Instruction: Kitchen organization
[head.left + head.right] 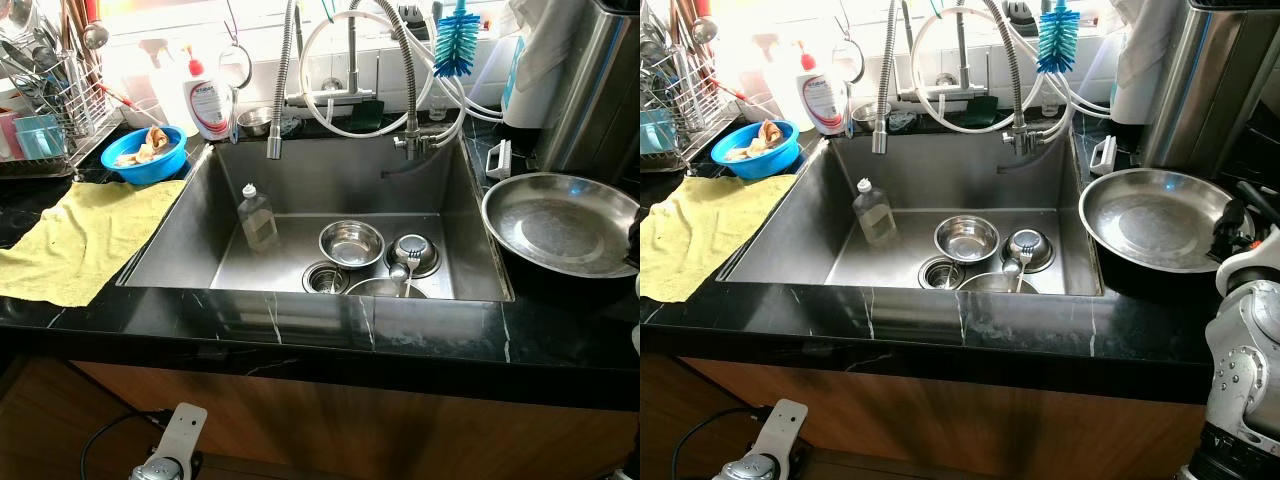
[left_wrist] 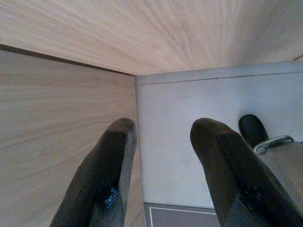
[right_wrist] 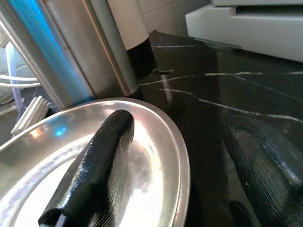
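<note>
- Your right gripper (image 3: 189,156) is sitting at the right edge of the steel plate (image 1: 560,222), fingers spread: one finger (image 3: 94,165) is lying over the plate's inner face, the other is out past the rim above the black counter (image 1: 560,330); not clamped on anything
- The plate is resting on the counter just right of the sink (image 1: 170,240), beside a tall steel canister (image 1: 590,90)
- Your left gripper (image 2: 163,175) is hanging low below the counter, fingers parted and holding nothing, facing wooden cabinet panels (image 2: 61,142) and a grey surface
- In the sink you are looking at a steel bowl (image 1: 351,243) near the middle, a smaller bowl (image 1: 413,252) just to its right, a drain strainer (image 1: 325,278) in front, a spoon (image 1: 398,272) and fork (image 1: 411,265) leaning near the front wall, and a clear bottle (image 1: 257,217) standing at the left
- Left of the sink: a yellow cloth (image 1: 80,240) is lying spread on the counter, a blue bowl (image 1: 150,153) with scraps behind it, a dish rack (image 1: 45,90) at the far left
- A soap bottle (image 1: 208,100) is standing at the sink's back left corner; a blue brush (image 1: 457,42) is hanging above the hoses (image 1: 345,60)
</note>
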Motion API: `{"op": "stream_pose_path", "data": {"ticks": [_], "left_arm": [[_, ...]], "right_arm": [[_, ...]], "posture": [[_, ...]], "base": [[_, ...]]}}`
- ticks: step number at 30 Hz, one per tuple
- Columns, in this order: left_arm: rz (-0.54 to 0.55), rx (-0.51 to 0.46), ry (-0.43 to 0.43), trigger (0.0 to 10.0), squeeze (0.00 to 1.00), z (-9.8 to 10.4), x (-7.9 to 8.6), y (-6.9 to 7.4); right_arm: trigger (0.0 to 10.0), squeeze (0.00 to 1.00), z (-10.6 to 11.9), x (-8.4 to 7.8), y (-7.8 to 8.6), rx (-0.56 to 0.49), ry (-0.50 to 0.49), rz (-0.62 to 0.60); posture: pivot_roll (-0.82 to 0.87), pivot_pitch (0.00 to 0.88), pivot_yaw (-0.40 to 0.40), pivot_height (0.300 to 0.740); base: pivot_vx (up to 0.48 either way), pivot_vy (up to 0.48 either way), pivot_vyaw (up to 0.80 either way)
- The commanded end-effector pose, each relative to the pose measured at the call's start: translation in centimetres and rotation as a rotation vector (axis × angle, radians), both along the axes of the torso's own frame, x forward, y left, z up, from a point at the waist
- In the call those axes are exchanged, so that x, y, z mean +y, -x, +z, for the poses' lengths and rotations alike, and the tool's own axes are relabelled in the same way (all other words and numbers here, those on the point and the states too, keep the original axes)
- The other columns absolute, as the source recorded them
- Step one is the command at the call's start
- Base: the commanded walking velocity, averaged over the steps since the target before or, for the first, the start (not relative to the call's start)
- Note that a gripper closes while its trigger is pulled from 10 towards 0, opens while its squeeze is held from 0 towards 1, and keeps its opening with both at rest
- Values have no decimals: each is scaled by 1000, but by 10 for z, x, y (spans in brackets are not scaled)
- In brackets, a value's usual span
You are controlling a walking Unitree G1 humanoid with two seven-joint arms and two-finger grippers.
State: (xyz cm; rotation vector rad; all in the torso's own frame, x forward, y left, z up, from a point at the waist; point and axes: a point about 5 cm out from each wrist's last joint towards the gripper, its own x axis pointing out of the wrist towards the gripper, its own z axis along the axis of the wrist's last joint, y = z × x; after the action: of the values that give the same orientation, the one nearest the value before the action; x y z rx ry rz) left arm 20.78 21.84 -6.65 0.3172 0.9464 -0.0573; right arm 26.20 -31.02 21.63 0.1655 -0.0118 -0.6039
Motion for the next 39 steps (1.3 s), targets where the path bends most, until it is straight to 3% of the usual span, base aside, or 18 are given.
{"op": "stream_pose_path", "data": {"ticks": [1, 14, 27, 34, 36, 37, 39], "left_arm": [[-5, 15, -11, 10000, 0, -1, 3, 3], [-4, 24, -10, 10000, 0, -2, 4, 5], [0, 23, -10, 10000, 0, -2, 4, 5], [1, 23, -10, 10000, 0, -2, 5, 5], [0, 23, -10, 10000, 0, -2, 5, 5], [-1, 23, -10, 10000, 0, -2, 5, 5], [-1, 24, -9, 10000, 0, -2, 5, 5]], "right_arm": [[10000, 0, 2, 2, 0, -1, -14, 4], [10000, 0, -11, 12, -9, 25, -79, 39], [10000, 0, -20, 11, -10, 26, -180, 31], [10000, 0, -22, 10, -11, 36, -186, 27], [1804, 0, -23, 11, -13, 35, -189, 30], [0, 0, -23, 11, -13, 35, -190, 32], [0, 0, -23, 11, -13, 33, -194, 34]], "posture": [[-202, 0, 121, 740], [-192, 0, 116, 740], [-189, 0, 113, 740], [-188, 0, 115, 740], [-187, 0, 115, 740], [-187, 0, 115, 740], [-186, 0, 115, 740]], "base": [[0, 0, 0], [0, 0, 0], [0, 0, 0], [0, 0, 0], [0, 0, 0], [0, 0, 0], [0, 0, 0]]}}
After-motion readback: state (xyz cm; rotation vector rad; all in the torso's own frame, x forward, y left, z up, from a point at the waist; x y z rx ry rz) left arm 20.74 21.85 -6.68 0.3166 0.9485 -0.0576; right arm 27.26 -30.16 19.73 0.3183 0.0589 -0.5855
